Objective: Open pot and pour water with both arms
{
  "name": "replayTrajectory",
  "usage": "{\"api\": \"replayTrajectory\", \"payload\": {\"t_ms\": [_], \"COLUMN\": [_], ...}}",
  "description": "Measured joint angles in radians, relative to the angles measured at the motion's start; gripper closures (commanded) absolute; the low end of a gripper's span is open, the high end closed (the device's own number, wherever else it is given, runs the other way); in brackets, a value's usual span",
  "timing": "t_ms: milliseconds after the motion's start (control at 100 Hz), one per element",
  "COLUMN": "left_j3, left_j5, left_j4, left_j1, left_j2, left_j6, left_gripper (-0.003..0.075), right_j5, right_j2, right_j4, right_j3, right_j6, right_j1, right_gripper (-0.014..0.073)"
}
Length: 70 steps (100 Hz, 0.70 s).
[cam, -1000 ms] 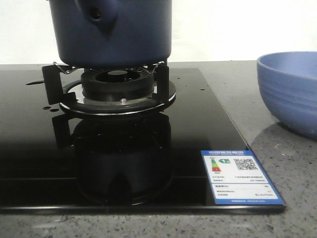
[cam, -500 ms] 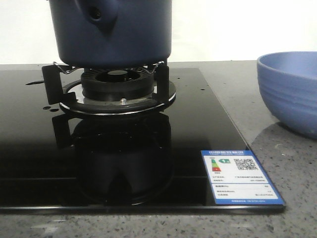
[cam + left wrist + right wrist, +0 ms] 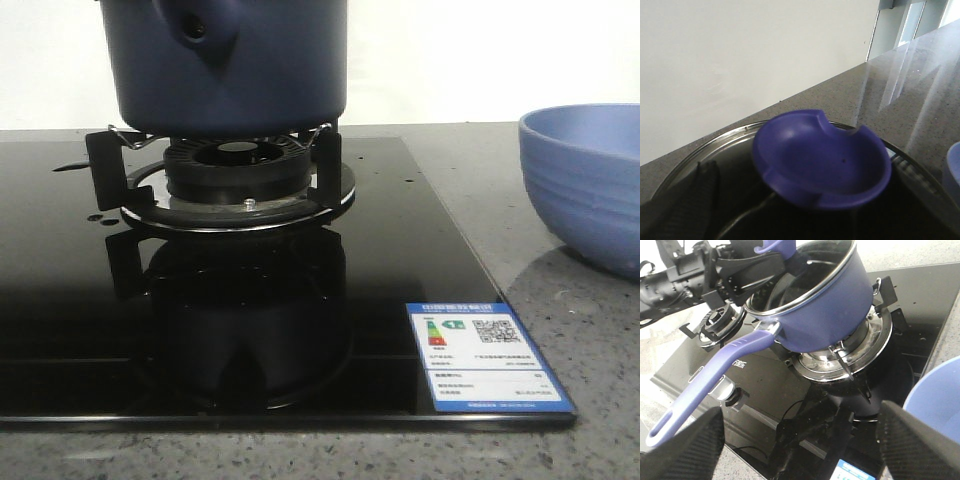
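Note:
The dark navy pot [image 3: 230, 70] stands on the burner [image 3: 235, 170]; its top is cut off in the front view. In the right wrist view the pot [image 3: 830, 315] shows its metal rim and long lighter blue handle [image 3: 705, 385]. My left gripper [image 3: 765, 260] is open at the blue lid knob [image 3: 772, 246] over the pot's mouth. In the left wrist view the knob [image 3: 825, 160] sits on the glass lid with its metal rim [image 3: 705, 145]. My right gripper [image 3: 800, 440] is open and empty above the stove's front, near the handle.
A light blue ribbed bowl [image 3: 590, 180] stands on the grey counter right of the black glass stove [image 3: 400, 250]; it also shows in the right wrist view [image 3: 940, 395]. A second burner [image 3: 717, 320] and a control knob [image 3: 725, 390] lie near the handle. An energy label [image 3: 485, 355] marks the stove's front corner.

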Motion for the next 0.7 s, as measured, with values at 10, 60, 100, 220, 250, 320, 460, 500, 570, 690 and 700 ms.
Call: {"api": "replayTrajectory", "payload": {"t_ms": [10, 60, 100, 220, 250, 320, 460, 500, 570, 690, 700], "left_j3": [0.000, -0.012, -0.021, -0.033, -0.034, -0.034, -0.034, -0.034, -0.034, -0.034, -0.034], "left_j5": [0.000, 0.001, 0.001, 0.004, 0.006, 0.008, 0.011, 0.013, 0.013, 0.013, 0.013], "left_j4": [0.000, 0.000, 0.000, 0.002, 0.004, 0.004, 0.006, 0.006, 0.006, 0.006, 0.006], "left_j1": [0.000, 0.000, 0.000, 0.000, 0.000, 0.000, 0.000, 0.000, 0.000, 0.000, 0.000], "left_j2": [0.002, 0.009, 0.015, 0.020, 0.020, 0.020, 0.020, 0.020, 0.020, 0.020, 0.020], "left_j6": [0.002, 0.004, 0.005, 0.008, 0.008, 0.009, 0.011, 0.011, 0.011, 0.011, 0.011], "left_gripper": [0.0166, 0.0169, 0.0174, 0.0205, 0.0213, 0.0229, 0.0231, 0.0232, 0.0232, 0.0246, 0.0248], "right_j5": [0.000, 0.000, 0.000, 0.000, 0.000, 0.000, 0.000, 0.000, 0.000, 0.000, 0.000], "right_j2": [0.000, 0.000, 0.000, 0.000, 0.000, 0.000, 0.000, 0.000, 0.000, 0.000, 0.000], "right_j4": [0.000, 0.001, 0.001, 0.002, 0.004, 0.004, 0.004, 0.006, 0.010, 0.017, 0.017], "right_j3": [0.000, 0.000, 0.000, 0.000, 0.000, 0.000, 0.000, 0.000, 0.000, 0.000, 0.000], "right_j6": [0.000, 0.000, 0.000, 0.000, 0.000, 0.000, -0.002, -0.002, -0.002, -0.002, -0.002], "right_j1": [0.000, 0.000, 0.000, 0.000, 0.000, 0.000, 0.000, 0.000, 0.000, 0.000, 0.000], "right_gripper": [0.0030, 0.0030, 0.0030, 0.0030, 0.0030, 0.0030, 0.0030, 0.0030, 0.0030, 0.0030, 0.0030]}}
